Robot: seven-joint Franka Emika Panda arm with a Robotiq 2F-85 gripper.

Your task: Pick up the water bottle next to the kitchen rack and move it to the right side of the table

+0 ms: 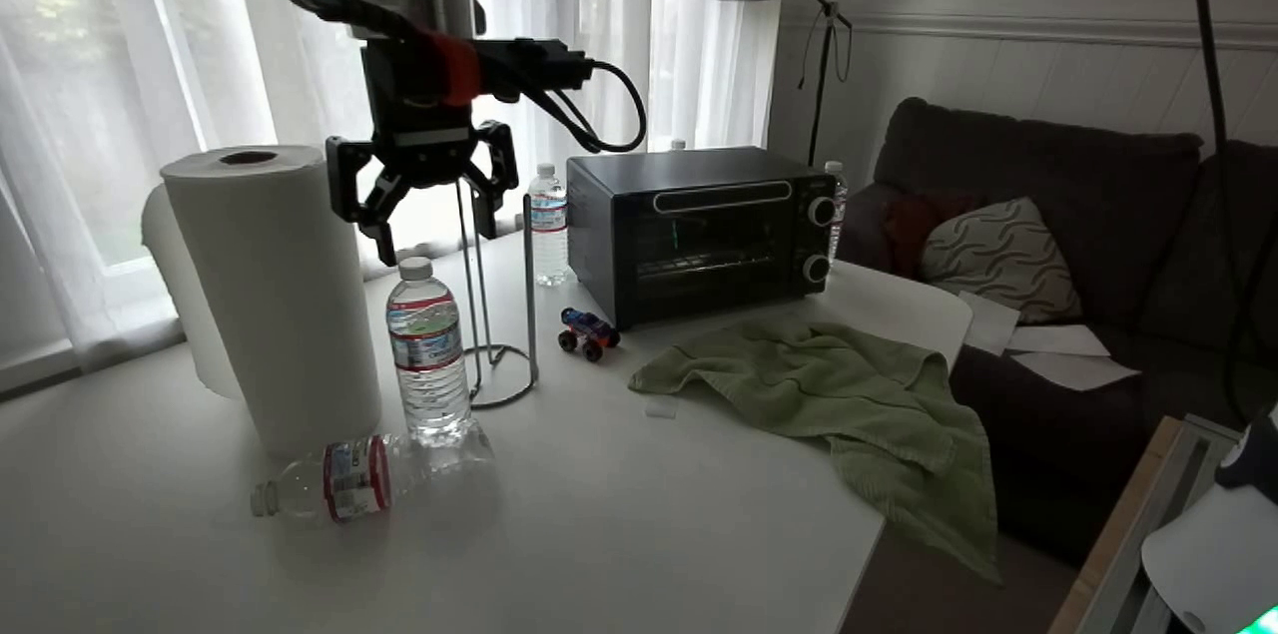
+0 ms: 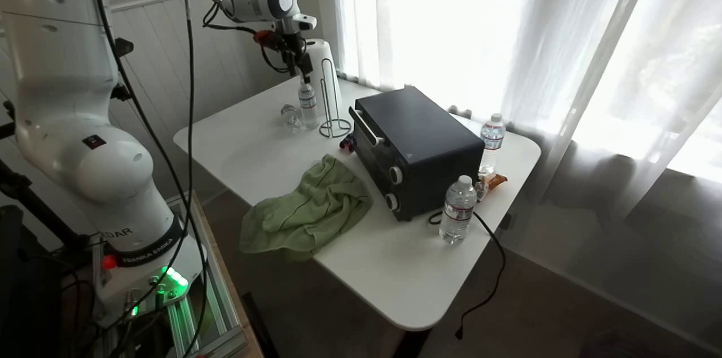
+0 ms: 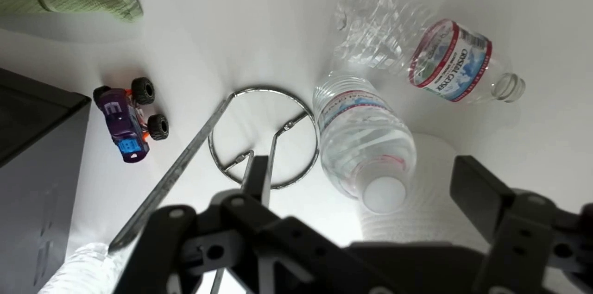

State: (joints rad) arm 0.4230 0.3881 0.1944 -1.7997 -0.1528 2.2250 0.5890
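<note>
The water bottle [image 1: 427, 339] is clear, white-capped and full, and stands upright on the white table [image 1: 619, 524]. It also shows in an exterior view [image 2: 308, 105] and, from above, in the wrist view [image 3: 366, 141]. The kitchen rack [image 1: 530, 305], a thin wire stand on a ring base, is right beside it; the rack also shows in the wrist view [image 3: 175, 174]. My gripper [image 1: 436, 243] is open and empty just above the bottle's cap. In the wrist view, the cap lies between the spread fingers [image 3: 366, 183], touching neither. A rack wire passes behind one finger.
An empty bottle [image 3: 451, 60] lies on its side against the upright bottle's base. A paper towel roll [image 1: 290, 305] stands close behind. A toy truck [image 1: 589, 334], a black toaster oven [image 2: 420, 138] and a green towel [image 2: 310, 206] are farther along. Other bottles [image 2: 457, 208] stand around the oven.
</note>
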